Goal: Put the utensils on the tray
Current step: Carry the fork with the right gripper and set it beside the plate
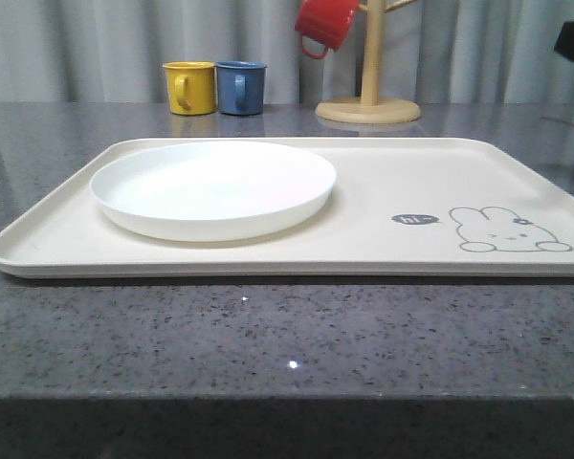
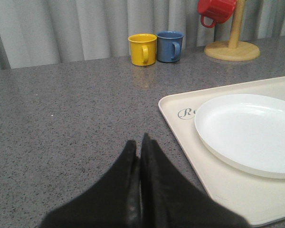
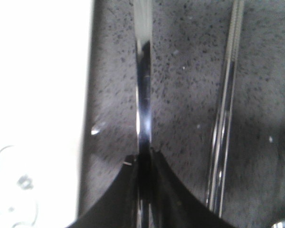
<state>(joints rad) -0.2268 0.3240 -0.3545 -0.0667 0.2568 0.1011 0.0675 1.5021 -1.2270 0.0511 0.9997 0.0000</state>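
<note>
One cream tray [image 1: 383,182] holds one white plate [image 1: 213,188] and no cutlery, three mugs [image 1: 215,87] stand behind, the left gripper [image 2: 139,147] is closed on nothing above the counter [image 2: 76,118], and the right gripper [image 3: 143,159] pinches one silver handle [image 3: 143,85] above the counter beside the chopsticks [image 3: 225,123].

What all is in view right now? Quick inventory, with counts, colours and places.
tray: 1, cream, on the grey table, bunny drawing at its right end
plate: 1, white, on the tray's left half
mugs: yellow and blue behind the tray; red hanging on the wooden mug tree
utensils: silver, right of the tray; one handle lifted between the fingers, a second piece on the table
left gripper: black, shut, beside the tray's left end
right gripper: black, shut on the handle
</note>
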